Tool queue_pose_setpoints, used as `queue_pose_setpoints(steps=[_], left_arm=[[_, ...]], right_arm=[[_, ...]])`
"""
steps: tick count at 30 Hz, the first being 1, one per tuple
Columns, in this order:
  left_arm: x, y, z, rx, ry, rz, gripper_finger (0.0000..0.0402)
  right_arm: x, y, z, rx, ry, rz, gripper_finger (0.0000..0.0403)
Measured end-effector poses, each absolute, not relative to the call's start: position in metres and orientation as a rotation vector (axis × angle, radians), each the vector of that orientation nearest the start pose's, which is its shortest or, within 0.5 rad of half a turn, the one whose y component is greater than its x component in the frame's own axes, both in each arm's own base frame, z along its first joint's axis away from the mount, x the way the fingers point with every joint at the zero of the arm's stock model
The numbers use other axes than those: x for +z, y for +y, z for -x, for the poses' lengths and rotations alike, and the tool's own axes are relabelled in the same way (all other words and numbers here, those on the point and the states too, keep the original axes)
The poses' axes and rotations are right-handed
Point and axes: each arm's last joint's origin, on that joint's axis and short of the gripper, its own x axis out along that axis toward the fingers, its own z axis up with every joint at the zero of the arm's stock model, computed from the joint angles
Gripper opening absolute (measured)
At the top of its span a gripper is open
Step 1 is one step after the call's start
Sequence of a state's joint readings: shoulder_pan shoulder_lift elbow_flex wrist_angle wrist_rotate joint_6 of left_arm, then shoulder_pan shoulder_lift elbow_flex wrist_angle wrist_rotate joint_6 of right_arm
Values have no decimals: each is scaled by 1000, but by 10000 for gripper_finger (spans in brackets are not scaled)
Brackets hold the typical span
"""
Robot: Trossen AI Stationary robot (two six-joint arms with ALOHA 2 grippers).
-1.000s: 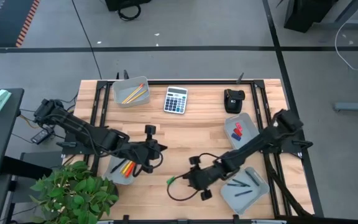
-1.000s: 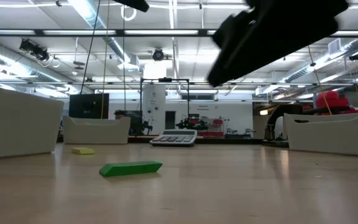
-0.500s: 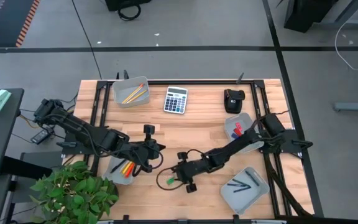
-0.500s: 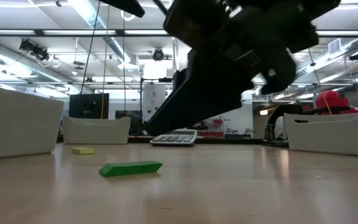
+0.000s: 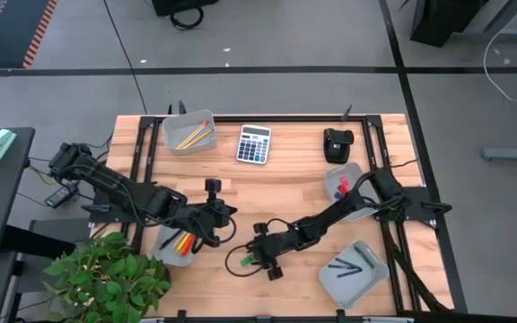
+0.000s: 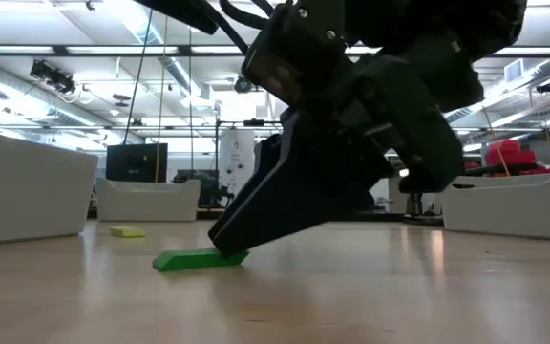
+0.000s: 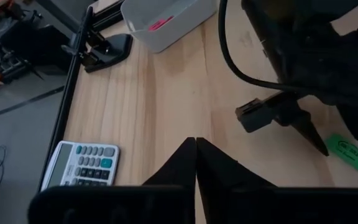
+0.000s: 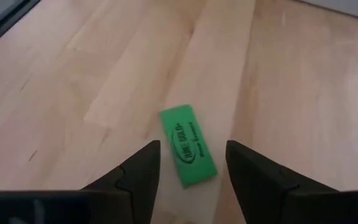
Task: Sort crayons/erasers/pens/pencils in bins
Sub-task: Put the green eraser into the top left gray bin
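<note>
right fingers [image 8: 188,163] apart (wide) | straddling green eraser [image 8: 188,144] | not gripped

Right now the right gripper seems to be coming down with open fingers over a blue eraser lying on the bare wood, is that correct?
Not quite: the eraser is green, not blue, as the right wrist view shows. The rest holds: the right gripper has its fingers open on either side of it, and it lies on the bare wood of the table.
</note>
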State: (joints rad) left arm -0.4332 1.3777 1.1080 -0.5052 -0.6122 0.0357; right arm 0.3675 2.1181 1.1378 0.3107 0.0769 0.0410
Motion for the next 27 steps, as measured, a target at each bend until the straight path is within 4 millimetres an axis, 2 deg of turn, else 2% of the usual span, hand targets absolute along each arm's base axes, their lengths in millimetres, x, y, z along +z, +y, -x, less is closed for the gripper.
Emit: queue_pose_setpoints(steps=[6, 12, 18, 22, 27], left_arm=[[291, -105, -267, 163, 677, -424, 9], [291, -105, -267, 170, 675, -406, 29], [292, -105, -268, 182, 667, -402, 18], [292, -102, -269, 192, 669, -399, 9], [292, -97, -271, 209, 671, -391, 19]], right_arm=[[98, 148, -392, 254, 668, 106, 199], [84, 151, -394, 246, 662, 111, 196], [73, 155, -396, 241, 632, 103, 193], [77, 158, -394, 248, 635, 114, 169], [80, 165, -390, 254, 636, 152, 117]])
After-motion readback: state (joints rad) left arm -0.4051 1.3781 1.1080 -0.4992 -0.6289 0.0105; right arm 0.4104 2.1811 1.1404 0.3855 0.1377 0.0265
